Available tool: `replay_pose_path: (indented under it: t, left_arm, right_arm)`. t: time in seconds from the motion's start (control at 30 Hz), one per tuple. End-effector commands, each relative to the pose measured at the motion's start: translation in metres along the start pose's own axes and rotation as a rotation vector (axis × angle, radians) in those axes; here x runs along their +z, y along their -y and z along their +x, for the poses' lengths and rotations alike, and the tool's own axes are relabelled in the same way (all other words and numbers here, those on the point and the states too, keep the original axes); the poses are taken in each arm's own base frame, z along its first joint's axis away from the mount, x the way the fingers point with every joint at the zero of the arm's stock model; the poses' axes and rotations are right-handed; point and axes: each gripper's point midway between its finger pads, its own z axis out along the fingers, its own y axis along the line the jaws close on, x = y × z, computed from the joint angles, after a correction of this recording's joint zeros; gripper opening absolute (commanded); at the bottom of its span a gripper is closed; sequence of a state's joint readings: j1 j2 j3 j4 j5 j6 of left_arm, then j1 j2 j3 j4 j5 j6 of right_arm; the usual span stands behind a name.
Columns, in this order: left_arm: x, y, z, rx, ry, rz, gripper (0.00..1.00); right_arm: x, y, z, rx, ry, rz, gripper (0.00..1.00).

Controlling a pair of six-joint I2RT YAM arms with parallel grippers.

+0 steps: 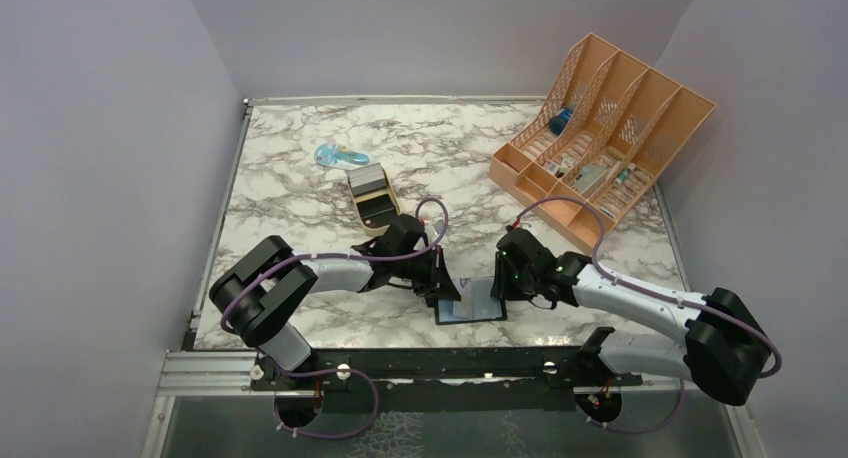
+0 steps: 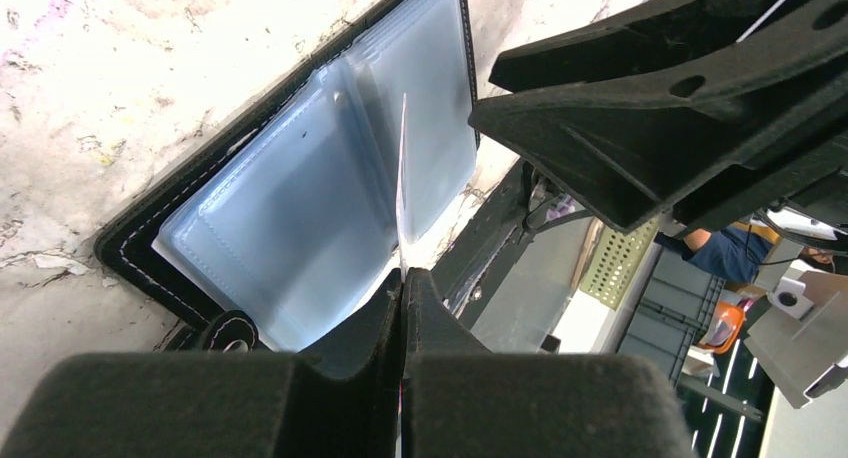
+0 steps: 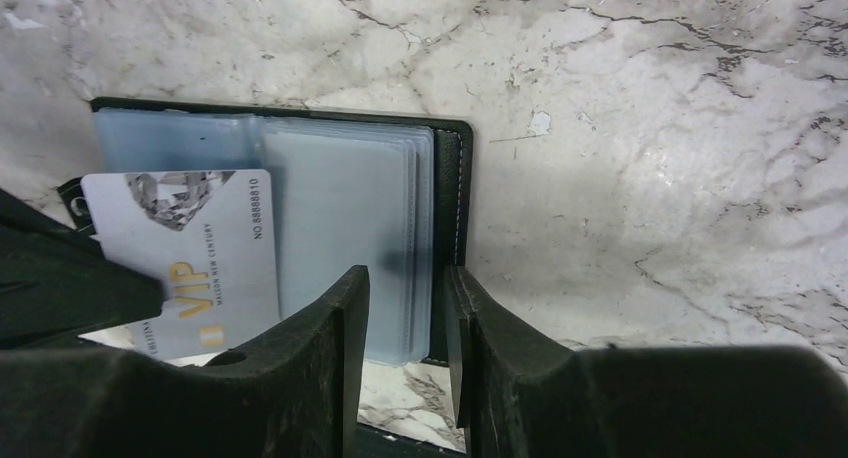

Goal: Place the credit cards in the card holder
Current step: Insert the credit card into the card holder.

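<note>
Left gripper (image 2: 402, 275) jaws clench a credit card (image 3: 190, 248) (corner hidden); right gripper (image 3: 407, 275) jaws parted.

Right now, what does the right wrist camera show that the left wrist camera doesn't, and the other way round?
Only the right wrist view shows the printed face of the card, with VIP lettering, and the right gripper with its fingers apart over the right edge of the card holder. Only the left wrist view shows that card, pinched in the left gripper, edge-on as a thin line. Both show the card holder lying open on the marble table, clear sleeves facing up.
</note>
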State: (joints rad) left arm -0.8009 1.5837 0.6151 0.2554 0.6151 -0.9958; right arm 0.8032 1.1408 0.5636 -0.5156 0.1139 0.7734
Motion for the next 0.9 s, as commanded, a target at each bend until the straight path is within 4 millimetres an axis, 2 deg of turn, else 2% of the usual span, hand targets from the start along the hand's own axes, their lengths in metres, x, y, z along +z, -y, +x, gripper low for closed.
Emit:
replay_pose_path:
  t: [0.0,0.37,0.7,0.87]
  left_arm:
    - [0.002,-0.004,0.002,0.024,-0.001,-0.005,0.0]
    - [-0.003,-0.006,0.003,-0.037,0.009,-0.01,0.0]
    - [-0.001,-0.002,0.002,-0.079,0.006,0.006,0.0]
    - [0.0,-0.009,0.005,-0.108,0.005,-0.013,0.0]
  right_arm:
    - [0.01,-0.002,0.0,-0.019,0.0,-0.005,0.35]
    - [0.017,0.01,0.002,-0.015,-0.006,0.069,0.27]
    - [0.018,0.009,0.003,-0.016,-0.012,0.066,0.26]
    - [0.017,0.01,0.003,-0.014,-0.008,0.063,0.26]
